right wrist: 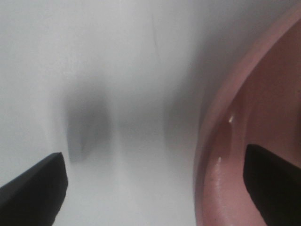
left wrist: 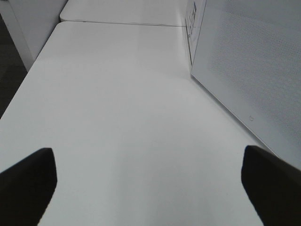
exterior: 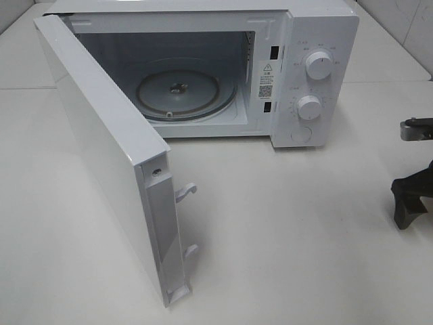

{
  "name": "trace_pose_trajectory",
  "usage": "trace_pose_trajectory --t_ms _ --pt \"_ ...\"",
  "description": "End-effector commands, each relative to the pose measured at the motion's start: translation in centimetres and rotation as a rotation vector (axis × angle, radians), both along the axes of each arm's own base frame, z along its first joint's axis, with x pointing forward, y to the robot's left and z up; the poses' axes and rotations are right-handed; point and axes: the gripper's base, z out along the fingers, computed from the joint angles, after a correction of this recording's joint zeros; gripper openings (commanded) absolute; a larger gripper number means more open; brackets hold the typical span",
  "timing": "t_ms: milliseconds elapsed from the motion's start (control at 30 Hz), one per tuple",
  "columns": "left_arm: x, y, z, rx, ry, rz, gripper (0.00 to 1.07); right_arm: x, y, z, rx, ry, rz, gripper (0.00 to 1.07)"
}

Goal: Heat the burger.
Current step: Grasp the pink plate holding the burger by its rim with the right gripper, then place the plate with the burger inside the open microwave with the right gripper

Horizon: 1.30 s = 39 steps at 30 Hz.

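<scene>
A plain white table [exterior: 284,230] fills the high view. On it stands a boxy white microwave oven [exterior: 325,27] with its white door [exterior: 95,149] standing fully open to the left, so the cavity is free to load. The round glass turntable [exterior: 179,91] inside is bare, and the two white dials [exterior: 318,64] are reachable on the right. The dark end of the right arm [exterior: 410,196] sits at the right edge, well apart from the oven, and no burger shows here. In the left wrist view the left jaws stand wide apart, dark fingers [left wrist: 28,181] over bare table and holding nothing. They are just beside a dotted white panel that seems to be the door's outer face, and I judge them parked clear of the opening. In the right wrist view the right jaws are likewise spread and empty, low over the table. One finger [right wrist: 273,183] is above the curved rim of a pink dish [right wrist: 218,155]. The burger presumably lies in the dish, but it is out of sight. This looks like lining up to straddle the rim for a pick-up.
</scene>
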Motion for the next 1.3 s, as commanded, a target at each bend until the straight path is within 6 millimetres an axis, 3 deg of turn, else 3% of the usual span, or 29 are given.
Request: trace_pose_trajectory --t_ms 33,533,567,600,700,767,800,867,900,967,1300 --pt "-0.2 -0.1 0.0 -0.01 -0.022 -0.004 1.02 0.0 -0.1 -0.3 0.002 0.024 -0.003 0.97" --pt "-0.2 -0.1 0.0 -0.01 -0.022 -0.004 1.02 -0.2 -1.4 -0.5 0.001 0.034 -0.11 0.92" --pt "-0.2 -0.1 0.0 -0.01 -0.022 -0.004 1.02 -0.2 -1.4 -0.5 0.001 0.037 -0.11 0.89" --pt "-0.2 -0.1 0.0 -0.01 -0.022 -0.004 1.02 -0.3 -1.4 -0.8 -0.004 0.047 -0.103 0.79" --pt "-0.2 -0.1 0.0 -0.01 -0.022 -0.004 1.02 -0.3 -1.5 -0.9 -0.007 0.051 -0.099 0.74" --pt "-0.2 -0.1 0.0 -0.01 -0.022 -0.004 1.02 -0.3 -1.6 -0.9 -0.017 0.051 -0.087 0.51" --pt "-0.2 -0.1 0.0 -0.01 -0.022 -0.004 1.02 -0.3 -1.6 -0.9 -0.017 0.051 -0.087 0.51" --pt "-0.2 -0.1 0.0 -0.01 -0.022 -0.004 1.02 -0.3 -1.7 -0.9 -0.036 0.055 -0.066 0.19" --pt "-0.2 -0.1 0.0 -0.01 -0.022 -0.004 1.02 -0.3 -1.7 -0.9 -0.036 0.055 -0.066 0.19" --pt "-0.2 -0.1 0.0 -0.01 -0.022 -0.004 1.02 -0.4 -1.7 -0.9 -0.036 0.062 -0.066 0.0" --pt "-0.2 -0.1 0.0 -0.01 -0.022 -0.004 1.02 -0.6 -1.5 -0.8 -0.036 0.096 -0.014 0.0"
